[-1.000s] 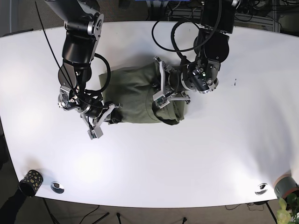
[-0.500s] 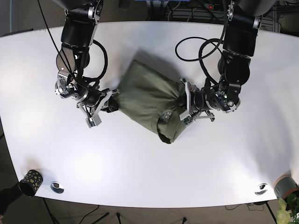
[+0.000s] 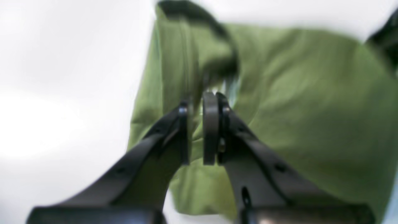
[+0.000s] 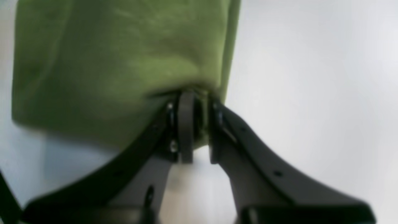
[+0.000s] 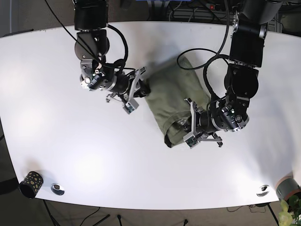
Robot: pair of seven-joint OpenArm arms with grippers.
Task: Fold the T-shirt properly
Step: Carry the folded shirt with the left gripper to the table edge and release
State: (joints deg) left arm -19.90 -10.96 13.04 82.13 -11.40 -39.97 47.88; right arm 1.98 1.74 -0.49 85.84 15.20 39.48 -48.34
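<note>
Since the earlier frames the T-shirt has swung round on the counter: it lay broadside between the two arms and now runs on a slant, its upper end toward the counter's far edge and its lower end toward the near edge, still about the middle of the counter. The right hand has come in from the counter's left part to the shirt's left edge, and its wrist view shows the jaws pressed together on a pinch of green cloth at that hem. The left hand has moved to the shirt's lower right end; its wrist view is blurred, but the jaws seem nearly closed with a fold of fabric caught between them. The garment already looks doubled into a compact bundle, so this turn probably sets up a last fold or a squaring-up, with both corners held taut.
</note>
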